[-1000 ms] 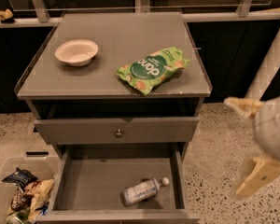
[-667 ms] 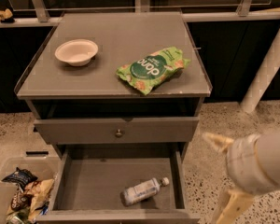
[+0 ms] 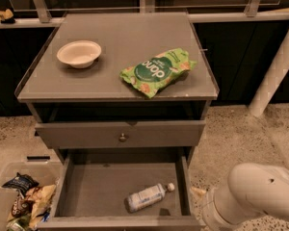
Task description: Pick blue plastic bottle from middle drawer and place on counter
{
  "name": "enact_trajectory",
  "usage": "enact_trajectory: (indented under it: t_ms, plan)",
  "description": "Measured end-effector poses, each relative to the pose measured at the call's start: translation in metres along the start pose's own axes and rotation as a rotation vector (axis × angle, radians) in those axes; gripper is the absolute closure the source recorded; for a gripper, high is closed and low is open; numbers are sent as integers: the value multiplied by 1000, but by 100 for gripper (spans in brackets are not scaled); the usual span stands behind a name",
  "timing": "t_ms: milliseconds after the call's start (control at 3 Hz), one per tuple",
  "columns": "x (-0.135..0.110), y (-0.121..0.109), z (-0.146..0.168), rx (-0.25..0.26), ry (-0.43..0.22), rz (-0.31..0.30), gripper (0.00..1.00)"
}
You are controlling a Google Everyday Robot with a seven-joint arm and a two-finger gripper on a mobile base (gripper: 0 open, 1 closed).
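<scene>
Though just right of middle drawer [image 3: 100, 186], claw [image 3: 200, 197] outside its wall, state unclear.

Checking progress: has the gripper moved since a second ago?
Yes. The gripper has come down and left, and is now beside the right wall of the middle drawer, well below the counter.

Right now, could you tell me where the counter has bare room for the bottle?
Counter: the whole back strip is bare, also the gap between bowl and chip bag, and the front-left corner. Crowded front right. The hand sits low, right of the drawer.
</scene>
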State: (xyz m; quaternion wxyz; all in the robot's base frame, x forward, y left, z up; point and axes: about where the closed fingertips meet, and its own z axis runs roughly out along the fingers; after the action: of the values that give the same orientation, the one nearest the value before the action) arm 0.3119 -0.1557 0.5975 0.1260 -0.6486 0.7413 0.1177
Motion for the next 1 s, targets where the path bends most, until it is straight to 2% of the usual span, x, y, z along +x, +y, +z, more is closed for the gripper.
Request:
enact_trajectory:
  t_ms: [333,667,1000]
  plan:
    - [9,5,25,-42,-21,53,0]
    - [8,5,24,-42,-20,49,0]
    - [20,-18,34,-93,-32,49,0]
